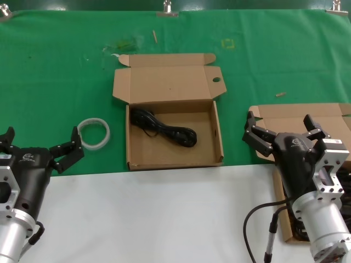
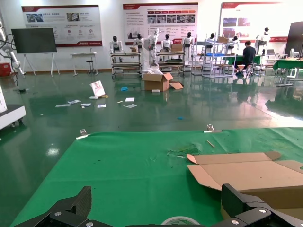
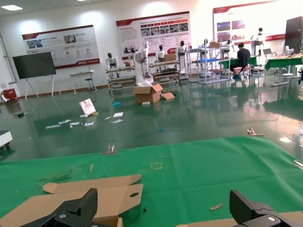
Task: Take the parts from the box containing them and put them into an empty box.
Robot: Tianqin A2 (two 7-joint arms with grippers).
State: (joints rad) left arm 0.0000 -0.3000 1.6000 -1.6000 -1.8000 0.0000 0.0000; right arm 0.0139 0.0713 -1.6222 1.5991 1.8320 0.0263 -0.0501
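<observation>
The box with the oval-holed lid (image 1: 170, 83) lies open at the table's middle, and one black coiled part (image 1: 164, 129) rests on its floor. The plain-lidded box (image 1: 290, 116) sits at the right, its tray mostly hidden behind my right arm. My right gripper (image 1: 279, 129) hovers open over that box's lid with nothing between its fingers. My left gripper (image 1: 41, 142) stands open and empty at the left, beside the tape ring. The right wrist view shows the holed lid (image 3: 94, 196) beyond my right gripper (image 3: 163, 213). In the left wrist view the same lid (image 2: 246, 172) lies past my left gripper (image 2: 156, 210).
A white translucent tape ring (image 1: 93, 133) (image 2: 182, 221) lies on the green cloth left of the middle box. Small scraps (image 1: 280, 94) dot the cloth farther back. A white strip (image 1: 164, 213) runs along the table's near side, with a black cable (image 1: 258, 219) by my right arm.
</observation>
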